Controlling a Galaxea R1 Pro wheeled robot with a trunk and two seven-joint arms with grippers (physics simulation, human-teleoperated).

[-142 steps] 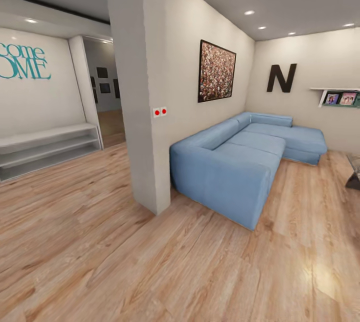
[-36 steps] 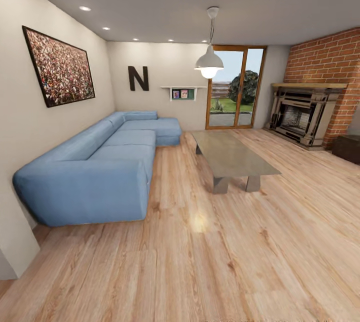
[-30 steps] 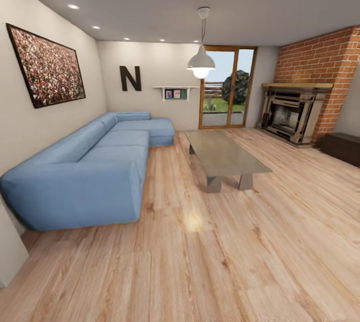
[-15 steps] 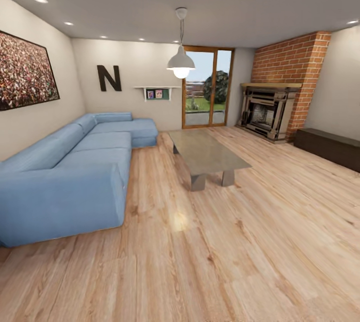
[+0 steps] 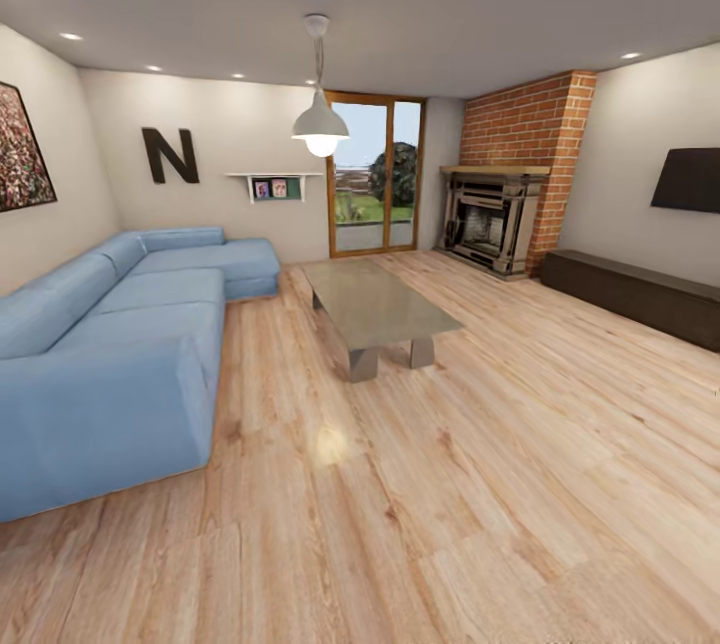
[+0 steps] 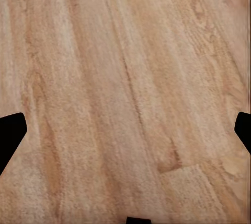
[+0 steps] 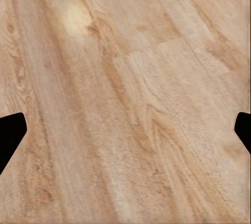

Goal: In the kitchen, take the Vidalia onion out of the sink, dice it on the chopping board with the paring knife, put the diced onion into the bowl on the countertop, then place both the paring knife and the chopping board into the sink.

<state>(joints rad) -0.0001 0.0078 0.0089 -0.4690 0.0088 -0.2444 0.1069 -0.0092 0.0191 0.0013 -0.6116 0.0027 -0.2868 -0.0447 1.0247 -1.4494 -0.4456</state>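
I am in a living room; the Vidalia onion, sink, chopping board, paring knife, bowl and countertop are out of view. In the left wrist view my left gripper (image 6: 125, 135) hangs over bare wooden floor (image 6: 125, 78), its dark fingertips (image 6: 10, 135) far apart at the picture's sides, open and empty. My right gripper (image 7: 125, 135) is the same: fingertips (image 7: 10, 132) spread wide over floor planks (image 7: 130, 78), nothing between them.
A long blue sofa (image 5: 110, 344) runs along the left wall. A low grey coffee table (image 5: 375, 309) stands mid-room under a pendant lamp (image 5: 320, 129). A brick fireplace (image 5: 490, 219) and a dark low cabinet (image 5: 640, 294) line the right. Open wooden floor (image 5: 450, 504) lies ahead.
The camera has turned to the right: the pillar and part of the wall picture slid out at the left, and the fireplace, dark cabinet and wall screen came into view. Nothing in the room itself moved.
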